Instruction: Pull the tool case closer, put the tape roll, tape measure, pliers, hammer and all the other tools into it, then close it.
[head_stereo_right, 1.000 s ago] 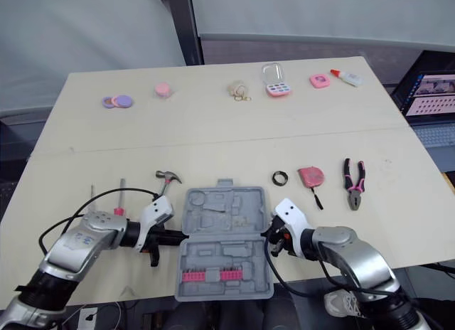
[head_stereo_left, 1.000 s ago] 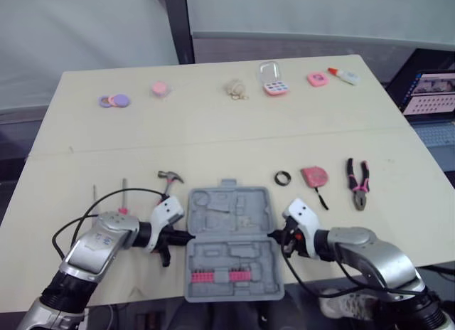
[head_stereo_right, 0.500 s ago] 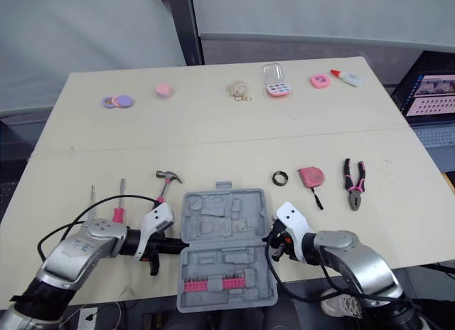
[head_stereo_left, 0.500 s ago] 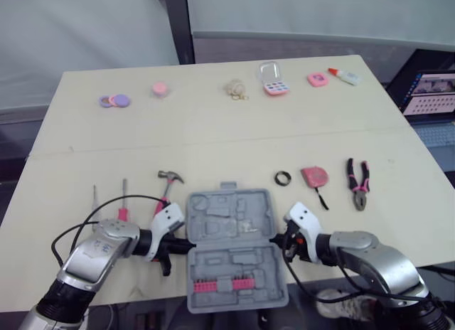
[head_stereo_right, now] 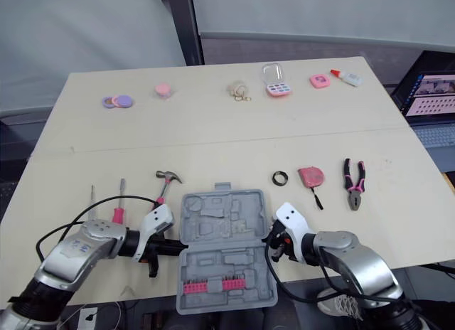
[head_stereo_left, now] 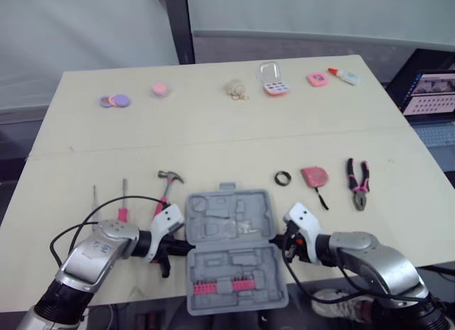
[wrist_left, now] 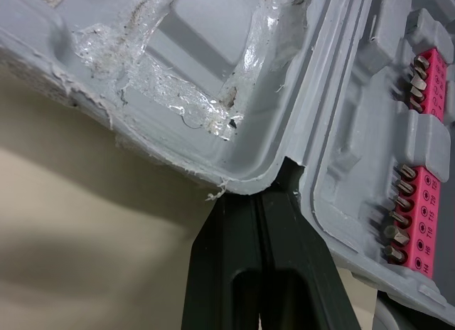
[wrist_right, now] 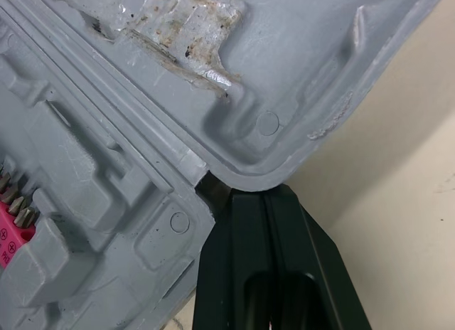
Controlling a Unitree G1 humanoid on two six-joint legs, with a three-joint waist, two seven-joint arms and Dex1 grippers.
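The grey tool case (head_stereo_left: 231,230) lies open and flat at the table's near edge, a pink strip of bits (head_stereo_left: 227,286) in its near half. My left gripper (head_stereo_left: 185,243) is shut, its tips pressed into the hinge notch (wrist_left: 288,175) on the case's left side. My right gripper (head_stereo_left: 279,239) is shut too, its tips in the right-hand hinge notch (wrist_right: 213,188). The hammer (head_stereo_left: 168,182) and two screwdrivers (head_stereo_left: 123,202) lie left of the case. Right of it are the black tape roll (head_stereo_left: 283,178), the pink tape measure (head_stereo_left: 315,176) and the pliers (head_stereo_left: 357,178).
Along the far edge sit small pink and purple items (head_stereo_left: 114,100), a key ring (head_stereo_left: 235,88), a pink keypad toy (head_stereo_left: 273,82) and a glue bottle (head_stereo_left: 343,75). A laptop (head_stereo_left: 430,94) stands off the table's right side. The case's near half reaches past the front edge.
The case has slid a little toward the near edge, with both shut grippers drawing back alongside its hinge. Over the last half second almost nothing has moved.
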